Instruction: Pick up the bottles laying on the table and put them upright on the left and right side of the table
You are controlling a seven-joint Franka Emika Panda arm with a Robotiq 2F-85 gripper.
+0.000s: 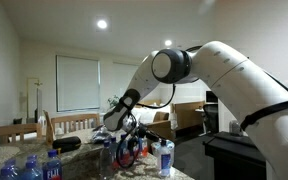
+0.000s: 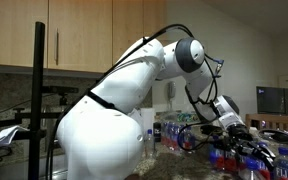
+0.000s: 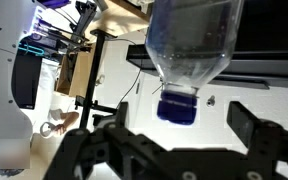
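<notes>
A window covered by a white blind sits in a cream wall. Above the window and slightly to its right, 1 recessed ceiling light glows bright against the pale ceiling. Just below the window stand wooden chair backs, apparently 2, though the picture is too dim to be sure. Well to the right of the window and lower down is a piece of light wooden furniture, and farther right again a black stand. In an exterior view where the window is out of frame, wooden cabinet doors with long handles and a dark screen on a pale wall show.
</notes>
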